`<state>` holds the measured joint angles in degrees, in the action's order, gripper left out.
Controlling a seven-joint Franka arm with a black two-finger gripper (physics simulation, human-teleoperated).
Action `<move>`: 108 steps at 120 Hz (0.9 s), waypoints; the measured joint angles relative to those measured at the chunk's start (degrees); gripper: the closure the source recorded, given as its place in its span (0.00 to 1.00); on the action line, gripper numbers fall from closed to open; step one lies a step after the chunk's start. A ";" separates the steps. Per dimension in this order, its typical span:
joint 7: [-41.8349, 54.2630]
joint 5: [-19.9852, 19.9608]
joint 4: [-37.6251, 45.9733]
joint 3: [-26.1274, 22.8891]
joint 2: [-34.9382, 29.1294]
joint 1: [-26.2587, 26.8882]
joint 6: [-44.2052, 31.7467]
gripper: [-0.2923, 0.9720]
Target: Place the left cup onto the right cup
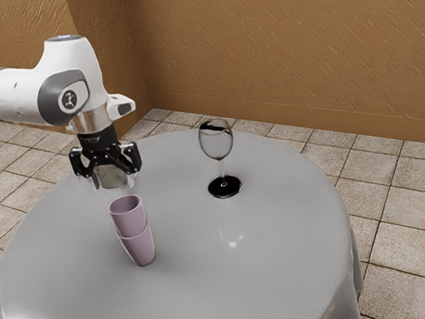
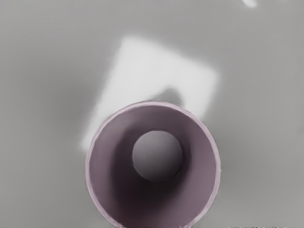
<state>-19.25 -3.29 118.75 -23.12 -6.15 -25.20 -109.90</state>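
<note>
The main risk I see is knocking over what looks finished: the top cup (image 1: 126, 211) sits nested in the bottom cup (image 1: 139, 246), and the pair seems to lean a little, so it would not take much to upset it. My gripper (image 1: 105, 169) hangs above the top cup, clear of its rim, with a grey mug held between the fingers. If I dropped lower or swung sideways at this height, a fingertip could catch the rim and tip the stack or drag the top cup out. I would judge a straight lift to be the safe way off. I also cannot tell how deep the top cup is seated; if it only rests on the rim below, a small jolt to the table (image 1: 290, 227) could shake it loose. The glass (image 1: 217, 148) stands well apart from the top cup, toward the exterior view's right, so only a wide, low sweep that way would threaten it. In the wrist view I look straight down into the top cup's open mouth, just under my hand, which suggests I am nearly centred over it.
</note>
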 joint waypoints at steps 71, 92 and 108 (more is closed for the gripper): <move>6.20 5.85 -27.09 25.06 8.89 26.80 17.58 0.24; 9.61 7.59 -27.72 25.51 8.82 27.34 19.37 0.23; 11.60 8.17 -27.76 25.49 8.83 27.81 19.80 0.23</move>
<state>-7.64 4.88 90.99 2.37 2.68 2.61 -90.10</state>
